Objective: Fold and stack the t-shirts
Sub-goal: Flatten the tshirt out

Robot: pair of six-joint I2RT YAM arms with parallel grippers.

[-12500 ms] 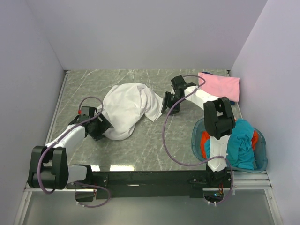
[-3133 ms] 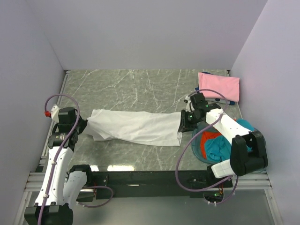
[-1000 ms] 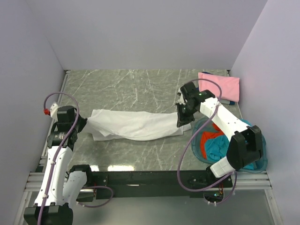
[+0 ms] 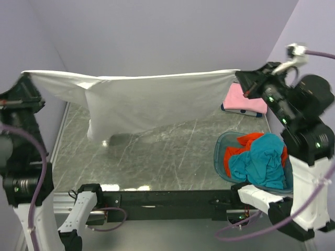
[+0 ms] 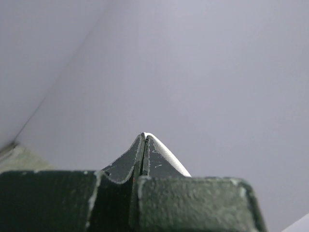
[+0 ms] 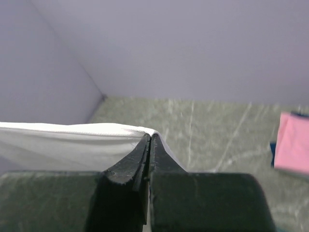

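Observation:
The white t-shirt (image 4: 141, 99) hangs stretched in the air above the table, held taut between both arms. My left gripper (image 4: 26, 76) is shut on its left corner, and a thin white edge (image 5: 166, 154) wraps over the closed fingertips in the left wrist view. My right gripper (image 4: 239, 74) is shut on the right corner; the white cloth (image 6: 63, 140) runs off to the left of its tips. A folded pink t-shirt (image 4: 245, 99) lies at the back right, also seen pink (image 6: 294, 142) in the right wrist view. Teal (image 4: 261, 164) and orange-red (image 4: 241, 144) t-shirts sit crumpled in the basket.
The round translucent blue basket (image 4: 222, 144) stands at the right front of the grey marbled table (image 4: 172, 151). Purple walls close in on the left, back and right. The shirt's lower hem dangles close to the table at the left.
Both arms have risen high and pulled apart, lifting the white t-shirt off the table. It went from lying as a long strip to hanging spread out in the air.

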